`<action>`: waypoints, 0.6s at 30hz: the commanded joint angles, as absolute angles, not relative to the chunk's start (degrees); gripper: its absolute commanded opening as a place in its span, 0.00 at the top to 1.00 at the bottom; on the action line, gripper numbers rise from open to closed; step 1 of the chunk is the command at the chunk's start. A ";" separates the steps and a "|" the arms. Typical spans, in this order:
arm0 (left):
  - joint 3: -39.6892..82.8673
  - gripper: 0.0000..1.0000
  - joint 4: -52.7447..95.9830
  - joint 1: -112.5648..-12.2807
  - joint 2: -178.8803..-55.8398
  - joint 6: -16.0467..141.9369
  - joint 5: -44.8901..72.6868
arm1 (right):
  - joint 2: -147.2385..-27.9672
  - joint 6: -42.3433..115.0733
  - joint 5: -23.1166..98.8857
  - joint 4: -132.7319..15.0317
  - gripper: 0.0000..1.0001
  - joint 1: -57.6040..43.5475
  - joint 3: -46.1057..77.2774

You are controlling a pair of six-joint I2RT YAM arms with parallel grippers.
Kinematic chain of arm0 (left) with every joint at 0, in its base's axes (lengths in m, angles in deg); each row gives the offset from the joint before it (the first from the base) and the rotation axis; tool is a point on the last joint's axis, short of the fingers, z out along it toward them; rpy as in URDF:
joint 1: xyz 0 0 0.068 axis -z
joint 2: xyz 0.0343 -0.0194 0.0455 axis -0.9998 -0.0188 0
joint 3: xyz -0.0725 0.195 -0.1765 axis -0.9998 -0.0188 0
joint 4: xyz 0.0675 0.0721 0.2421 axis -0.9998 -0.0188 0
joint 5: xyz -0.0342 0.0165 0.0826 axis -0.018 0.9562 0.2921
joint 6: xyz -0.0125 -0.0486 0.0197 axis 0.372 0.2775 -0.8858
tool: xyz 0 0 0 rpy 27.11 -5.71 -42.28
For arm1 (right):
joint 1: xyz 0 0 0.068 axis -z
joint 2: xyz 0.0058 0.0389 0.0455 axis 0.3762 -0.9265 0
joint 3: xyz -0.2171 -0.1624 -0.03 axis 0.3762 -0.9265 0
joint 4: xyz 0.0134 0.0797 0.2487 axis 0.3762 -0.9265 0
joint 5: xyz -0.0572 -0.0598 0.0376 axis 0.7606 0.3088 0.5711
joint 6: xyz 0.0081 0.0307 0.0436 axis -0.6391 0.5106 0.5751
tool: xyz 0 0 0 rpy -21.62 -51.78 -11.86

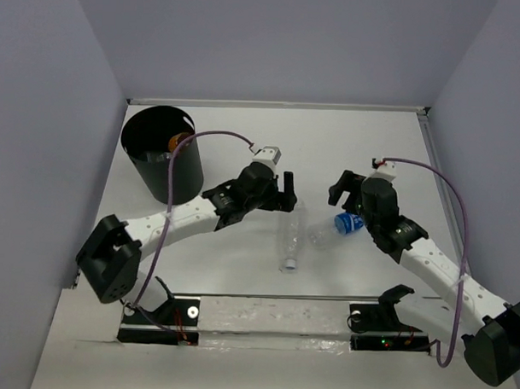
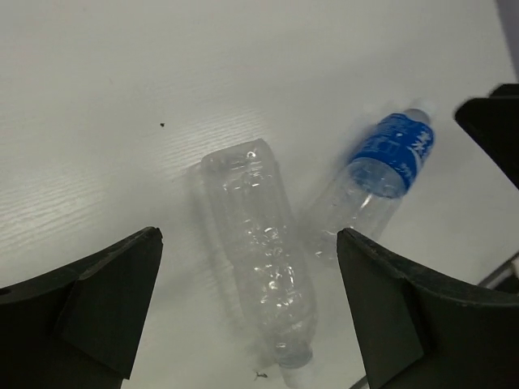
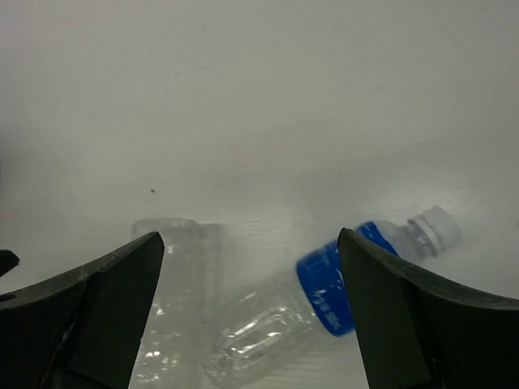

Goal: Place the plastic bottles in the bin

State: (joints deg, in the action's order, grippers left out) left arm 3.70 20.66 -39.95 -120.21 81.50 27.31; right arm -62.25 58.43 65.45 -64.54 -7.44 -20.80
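Two plastic bottles lie on the white table between my arms. One is a clear bottle without a label (image 1: 290, 236) (image 2: 261, 263) (image 3: 173, 279). The other has a blue label (image 1: 338, 226) (image 2: 384, 172) (image 3: 323, 293), and its base touches or nearly touches the clear one. The black bin (image 1: 163, 154) stands upright at the back left, with a short orange bottle (image 1: 178, 141) inside. My left gripper (image 1: 286, 189) (image 2: 247, 237) hangs open above the clear bottle, holding nothing. My right gripper (image 1: 343, 187) (image 3: 250, 237) is open above the blue-labelled bottle, also holding nothing.
A metal rail (image 1: 273, 318) with the arm bases runs along the near edge. Grey walls enclose the table on the left, back and right. Purple cables (image 1: 224, 134) loop over both arms. The right gripper's black tip (image 2: 491, 121) shows at the right of the left wrist view.
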 commanded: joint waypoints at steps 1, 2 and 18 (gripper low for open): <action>13.30 0.01 20.67 -39.44 -129.91 79.67 30.08 | -57.42 63.55 72.86 -73.72 0.04 -3.92 -24.71; 16.88 0.01 17.61 -39.27 -134.72 79.58 29.90 | -56.19 63.91 72.86 -74.51 0.03 -2.61 -26.72; 23.25 0.05 15.64 -38.03 -152.61 78.35 32.01 | -60.04 68.39 68.55 -75.83 0.00 1.62 -29.02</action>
